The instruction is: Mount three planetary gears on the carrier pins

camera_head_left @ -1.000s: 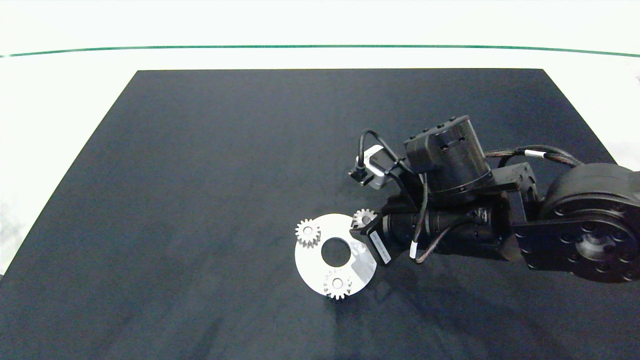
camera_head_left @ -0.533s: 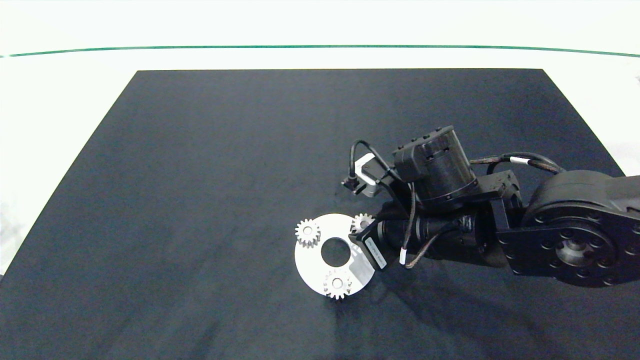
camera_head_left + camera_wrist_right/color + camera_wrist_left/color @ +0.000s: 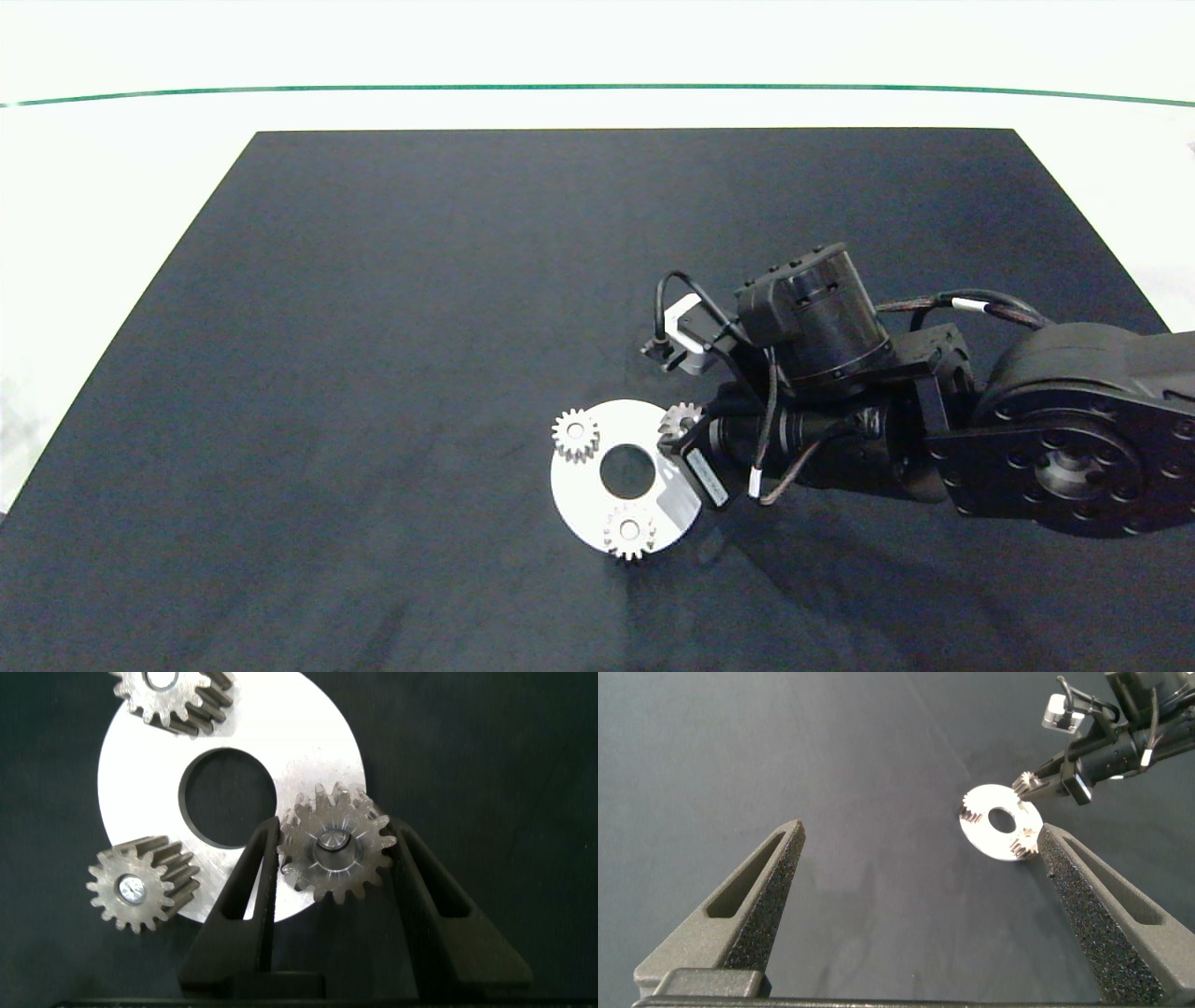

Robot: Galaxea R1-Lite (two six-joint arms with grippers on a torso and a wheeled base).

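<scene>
- Since one second ago, right arm [image 3: 934, 411] has shifted toward the white disc and lowered; the third gear it carries is still at the disc's rim.
- Right gripper [image 3: 332, 859]: fingers clenched on the third planetary gear [image 3: 334, 844], one finger against each side of its teeth. In the head view this gripper [image 3: 686, 431] sits at the disc's edge nearest the arm.
- Third planetary gear [image 3: 681, 419]: over the white disc, a pale pin end visible in its centre hole in the right wrist view. Whether it is fully seated cannot be told.
- White label [image 3: 707, 474] on the right gripper body: carries printing, too small to read.
- White disc [image 3: 583, 495]: flat on the dark mat [image 3: 373, 327], large centre hole [image 3: 227, 798] unobstructed.
- Second planetary gear [image 3: 575, 436]: on the disc's side away from the arm, pin end visible in its bore [image 3: 136, 889].
- First planetary gear [image 3: 629, 532]: on the disc's near edge, teeth overhanging the rim.
- Carrier pins: only the ends visible, within the gear bores.
- Left gripper [image 3: 915, 915]: fingers spread wide, nothing between them, hovering above the mat well apart from the disc [image 3: 1001, 835].
- No brand markings legible on any part.
</scene>
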